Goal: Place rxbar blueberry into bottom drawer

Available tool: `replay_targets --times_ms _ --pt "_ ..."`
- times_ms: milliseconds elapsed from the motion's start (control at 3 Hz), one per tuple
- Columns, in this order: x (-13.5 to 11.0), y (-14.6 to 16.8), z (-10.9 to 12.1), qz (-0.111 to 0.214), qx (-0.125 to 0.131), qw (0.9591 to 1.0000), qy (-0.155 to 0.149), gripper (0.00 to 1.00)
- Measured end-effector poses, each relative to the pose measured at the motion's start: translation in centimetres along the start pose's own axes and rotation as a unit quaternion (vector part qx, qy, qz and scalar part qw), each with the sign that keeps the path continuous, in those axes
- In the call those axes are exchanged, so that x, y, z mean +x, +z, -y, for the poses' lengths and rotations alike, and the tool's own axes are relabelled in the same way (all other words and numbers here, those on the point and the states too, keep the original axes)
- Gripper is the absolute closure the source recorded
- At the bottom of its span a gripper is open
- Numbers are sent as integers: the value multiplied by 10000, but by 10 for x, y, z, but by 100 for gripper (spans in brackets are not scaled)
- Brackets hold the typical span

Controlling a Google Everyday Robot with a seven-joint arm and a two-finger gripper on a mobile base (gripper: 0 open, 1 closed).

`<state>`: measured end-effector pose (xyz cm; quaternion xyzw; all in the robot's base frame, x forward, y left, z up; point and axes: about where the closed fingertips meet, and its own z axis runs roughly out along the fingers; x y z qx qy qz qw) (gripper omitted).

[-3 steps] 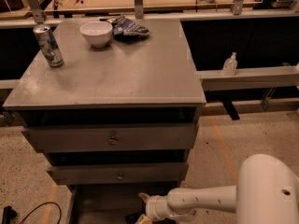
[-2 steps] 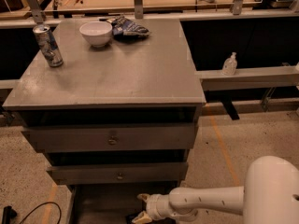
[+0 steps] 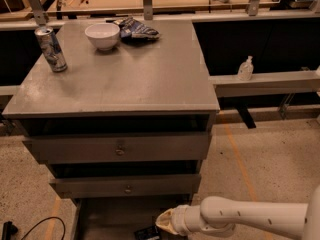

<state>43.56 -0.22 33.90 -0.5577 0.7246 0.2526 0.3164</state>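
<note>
Grey cabinet [image 3: 130, 84] has a can [image 3: 50, 49] and bowl [image 3: 102, 35] on top. Gripper [image 3: 162, 223] is down in the open bottom drawer [image 3: 115, 218], with the bar [image 3: 147, 232] lying below its tip. It isn't holding the bar.

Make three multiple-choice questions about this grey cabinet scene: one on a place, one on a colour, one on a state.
1. Where is the robot's gripper?
A. resting on the grey cabinet top
B. low, at the wide grey bottom drawer
C. raised by the far wooden bench

2. What colour is the round bowl?
A. red
B. green
C. white

3. The bottom drawer is:
A. pulled open
B. pushed shut
C. lifted onto the cabinet top

Answers:
1. B, because the white arm ends down at that drawer.
2. C, because the bowl is plain white.
3. A, because its dark inside shows below the two knobbed drawers.
</note>
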Motion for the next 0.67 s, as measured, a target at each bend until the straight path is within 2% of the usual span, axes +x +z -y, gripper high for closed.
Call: replay_targets --times_ms 333,667 --pt "-13 -62 -15 -105 -141 9995 255 100" --pt "-25 -78 -11 -137 -120 9997 134 100"
